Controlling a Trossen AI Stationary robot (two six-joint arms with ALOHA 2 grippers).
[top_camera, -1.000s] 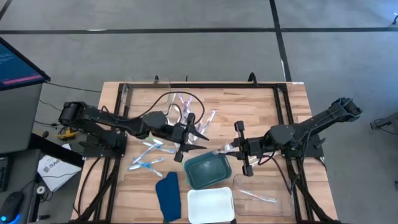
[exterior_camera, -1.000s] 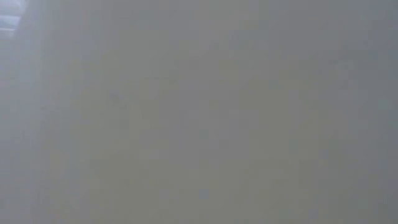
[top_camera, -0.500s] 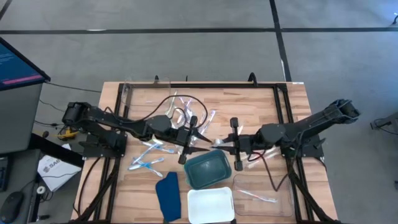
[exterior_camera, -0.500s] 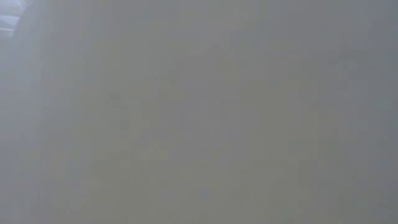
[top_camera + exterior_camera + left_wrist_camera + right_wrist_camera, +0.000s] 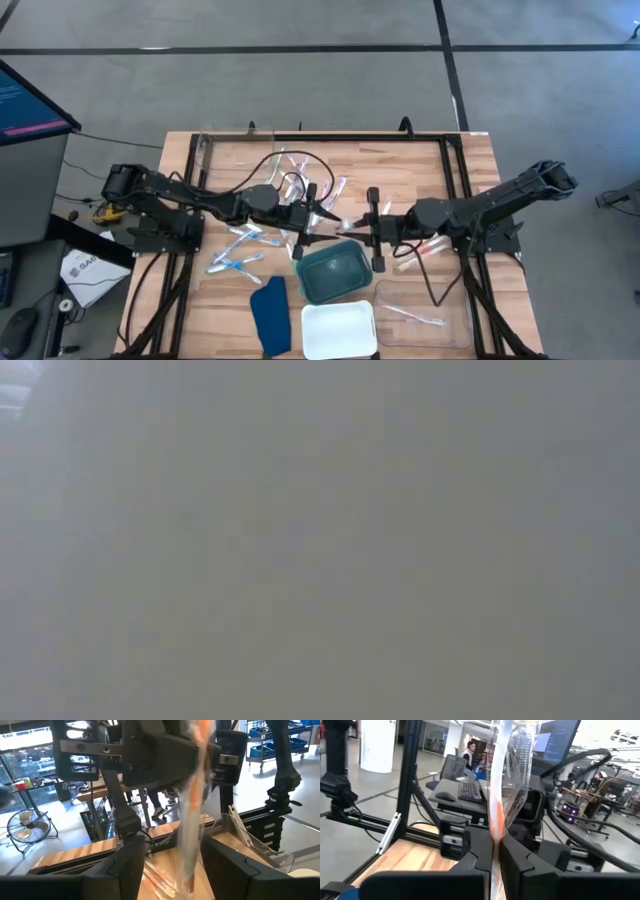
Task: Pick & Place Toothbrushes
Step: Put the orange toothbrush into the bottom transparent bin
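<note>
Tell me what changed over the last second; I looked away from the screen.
The two arms closed in on each other above the green tray. The right gripper, shut on a wrapped toothbrush, moved toward the left gripper, which advanced to meet it; its open fingers now flank the toothbrush. The trays, blue cloth and loose toothbrushes stayed put.

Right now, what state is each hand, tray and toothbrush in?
Right hand: shut on the wrapped orange toothbrush, held upright.
Left hand: open, fingers either side of the same toothbrush.
Green tray: looks empty.
White tray: empty.
Clear tray: holds one toothbrush.
Loose toothbrushes: lying on the table.
</note>
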